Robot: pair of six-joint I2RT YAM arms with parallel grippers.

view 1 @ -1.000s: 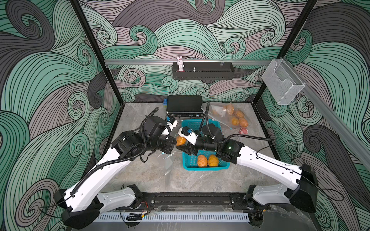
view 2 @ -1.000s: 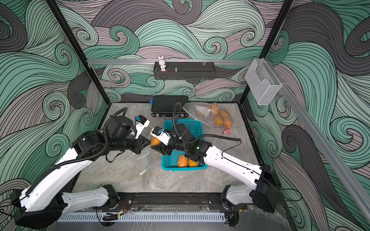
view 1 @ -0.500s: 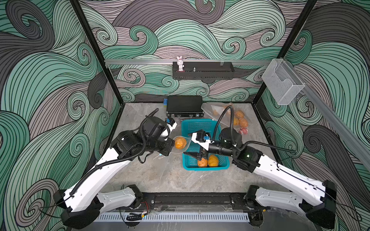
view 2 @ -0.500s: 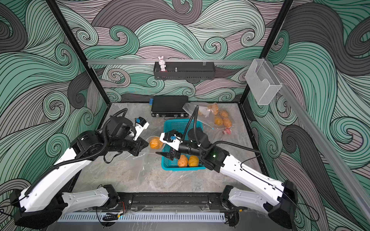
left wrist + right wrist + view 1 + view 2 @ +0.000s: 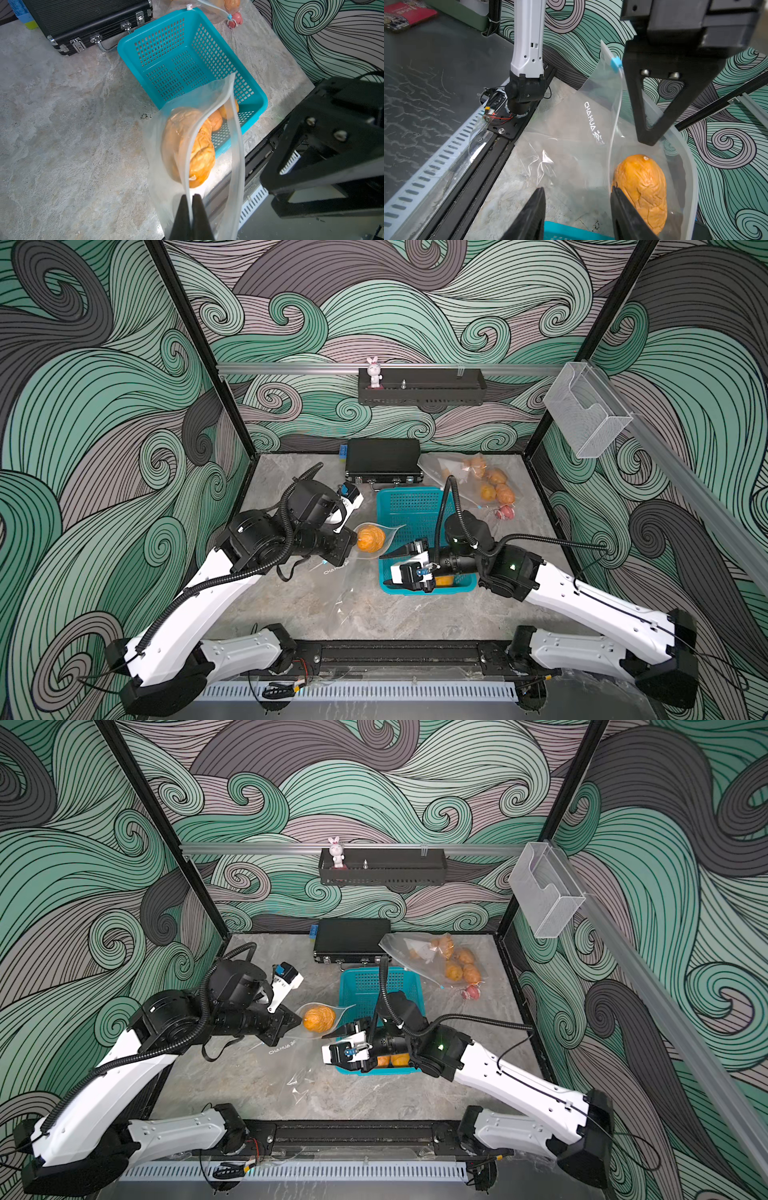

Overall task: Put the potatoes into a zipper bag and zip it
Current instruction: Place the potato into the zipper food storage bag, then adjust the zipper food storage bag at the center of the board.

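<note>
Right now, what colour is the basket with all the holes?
The basket is teal, clearest in the left wrist view.

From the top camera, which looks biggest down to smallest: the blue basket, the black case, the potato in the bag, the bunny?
Largest: blue basket.
Next: black case.
Last: the potato in the zipper bag, then the bunny. The bunny stands up on the wall shelf.
</note>
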